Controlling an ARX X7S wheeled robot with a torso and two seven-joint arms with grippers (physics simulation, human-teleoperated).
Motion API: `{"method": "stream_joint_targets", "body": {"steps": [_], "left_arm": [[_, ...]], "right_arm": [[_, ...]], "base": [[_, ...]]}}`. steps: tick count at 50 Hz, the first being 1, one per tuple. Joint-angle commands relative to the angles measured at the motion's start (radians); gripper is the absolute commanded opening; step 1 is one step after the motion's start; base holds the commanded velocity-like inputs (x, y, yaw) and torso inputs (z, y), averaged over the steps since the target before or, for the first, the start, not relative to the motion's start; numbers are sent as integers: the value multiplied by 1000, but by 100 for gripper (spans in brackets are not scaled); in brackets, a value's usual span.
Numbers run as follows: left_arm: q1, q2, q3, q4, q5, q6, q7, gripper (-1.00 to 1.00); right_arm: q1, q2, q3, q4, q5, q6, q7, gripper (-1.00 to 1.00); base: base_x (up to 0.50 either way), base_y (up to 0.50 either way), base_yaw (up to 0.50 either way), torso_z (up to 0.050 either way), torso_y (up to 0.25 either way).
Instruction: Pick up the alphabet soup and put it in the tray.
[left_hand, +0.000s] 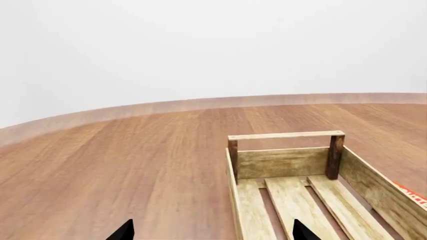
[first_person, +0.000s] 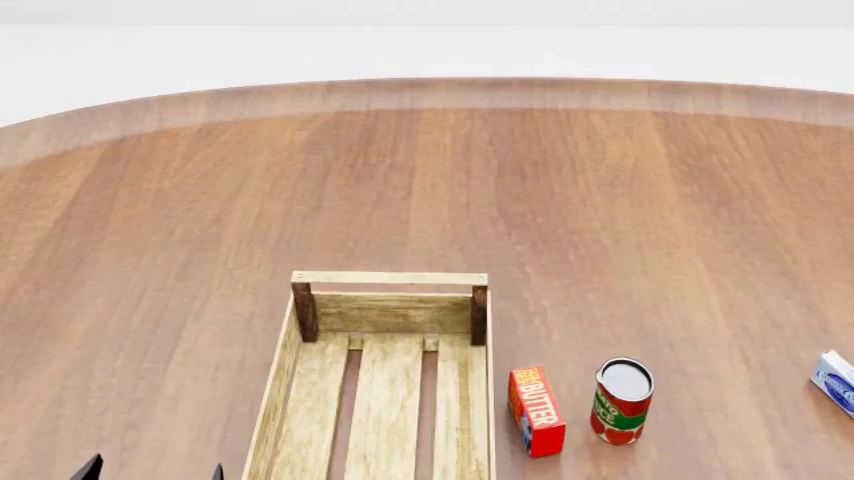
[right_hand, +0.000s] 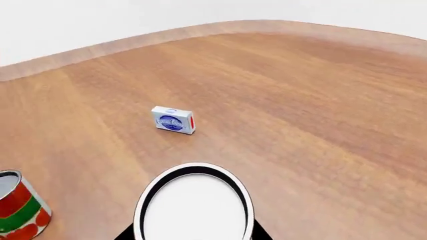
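Showing only right-wrist: soup top (right_hand: 195, 207).

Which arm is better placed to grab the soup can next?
Right. The round white-topped can, likely the alphabet soup though its label is hidden, sits directly between the fingertips of the right gripper. The left gripper hangs open by the left wall of the light-wood slatted crate, with no can near it.

A round wooden table (first_person: 561, 200) with a paler rim fills the view beneath a plain white backdrop (left_hand: 200, 45).
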Motion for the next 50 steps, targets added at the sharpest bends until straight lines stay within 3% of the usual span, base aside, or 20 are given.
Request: {"method": "stream_joint_targets", "body": {"steps": [1, 18, 50], "left_arm": [[-2, -5, 4, 0, -5, 1, -4, 100], [-2, -12, 8, 6, -13, 0, -12, 100], [-3, -22, 21, 10, -17, 3, -26, 100]], "right_arm": [[-22, 34, -39, -209, -27, 71, 22, -100], [37, 61, -161, -395, -42, 162, 29, -100], [302, -26, -440, -390, -82, 302, -10, -100]], "base": [[0, 0, 0, 0, 0], [0, 0, 0, 0, 1], [0, 0, 0, 0, 0]]}}
